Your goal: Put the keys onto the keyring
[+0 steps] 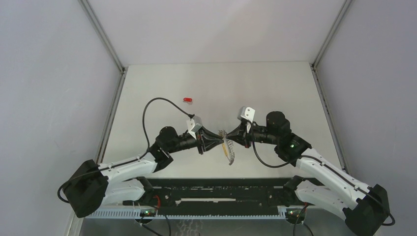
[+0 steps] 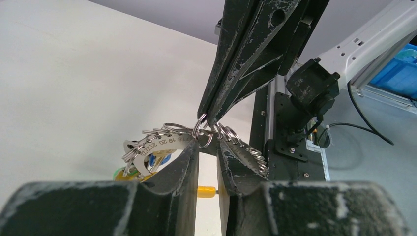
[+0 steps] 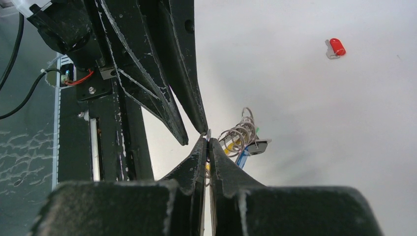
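- The red key (image 1: pixel 187 99) lies loose on the table (image 1: pixel 275 88). It is well apart from both grippers, beyond the left one and off to its outer side, and it is not yet on the ring.
- The left gripper (image 1: pixel 216 142) points inward, almost tip to tip with its partner. Its fingers (image 2: pixel 184 164) stand a little apart with a small wire loop at their tips. I cannot tell whether they pinch that loop or only straddle it.
- The keyring (image 2: pixel 169 132) sits between the two sets of tips and seems lifted off the table. It is a string of small loops with an engraved metal tag (image 2: pixel 150 147). A blue key (image 3: pixel 242 156) and yellow and green ones hang just below the grippers.
- The right gripper (image 1: pixel 231 138) is clamped tight on one loop of the keyring, and thin wire shows at its closed tips.
- The step in hand looks like steadying or prying the ring between both hands, with the strung keys done and the red one left.
- Next, I judge, the right hand should hold the ring steady. The left should let go, travel out to the red key and pinch that tiny flat piece cleanly.
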`<state>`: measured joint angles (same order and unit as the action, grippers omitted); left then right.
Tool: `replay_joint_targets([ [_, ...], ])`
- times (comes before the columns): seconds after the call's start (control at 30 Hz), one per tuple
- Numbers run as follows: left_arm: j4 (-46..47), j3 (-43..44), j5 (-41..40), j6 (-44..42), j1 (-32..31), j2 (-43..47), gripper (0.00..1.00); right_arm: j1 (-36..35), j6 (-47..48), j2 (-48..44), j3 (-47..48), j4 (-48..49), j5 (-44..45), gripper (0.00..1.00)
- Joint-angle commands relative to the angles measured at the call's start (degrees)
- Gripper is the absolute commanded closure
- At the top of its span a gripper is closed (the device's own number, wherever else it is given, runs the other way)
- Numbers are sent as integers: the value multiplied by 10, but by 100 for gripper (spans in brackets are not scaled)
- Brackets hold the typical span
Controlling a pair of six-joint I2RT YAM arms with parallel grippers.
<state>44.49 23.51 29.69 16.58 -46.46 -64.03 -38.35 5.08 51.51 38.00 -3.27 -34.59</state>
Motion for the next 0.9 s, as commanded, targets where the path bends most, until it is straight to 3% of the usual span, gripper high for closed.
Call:
replay_joint_targets([
  [0.0,26,46,17,12,-6,-5,76,-7,0,-14,27,31,-1,100],
  [0.33,30,57,13,19,-12,-21,77,-8,-3,-15,27,30,5,100],
  [0.57,30,53,1,14,-13,-24,89,-8,-1,2,27,14,29,100],
  [0.87,33,-3,-68,3,-12,-28,89,-10,-10,66,-10,63,56,100],
])
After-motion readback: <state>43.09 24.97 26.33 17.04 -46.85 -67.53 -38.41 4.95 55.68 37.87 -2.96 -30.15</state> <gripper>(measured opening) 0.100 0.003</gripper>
